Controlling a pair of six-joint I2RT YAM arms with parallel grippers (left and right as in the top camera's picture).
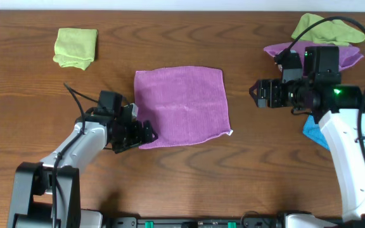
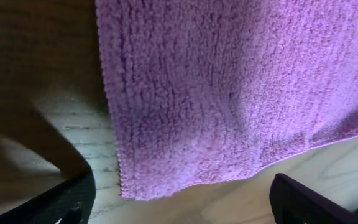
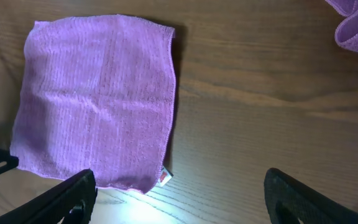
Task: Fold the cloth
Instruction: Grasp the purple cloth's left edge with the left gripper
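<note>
Though its tag (image 3: pixel 163 177) is illegible, cloth (image 1: pixel 181 104) lies flat; left end effector (image 1: pixel 147 133) open at corner; right end effector (image 1: pixel 256 95) open over bench (image 1: pixel 189 180).

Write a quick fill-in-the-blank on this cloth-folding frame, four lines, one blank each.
1. The left gripper is open at the magenta cloth's near-___ corner.
2. The white tag sits at the cloth's near-___ corner.
3. The right gripper is open and holds ___.
4. The folded cloth at the far left of the table is lime-___.

Missing words: left; right; nothing; green.
</note>
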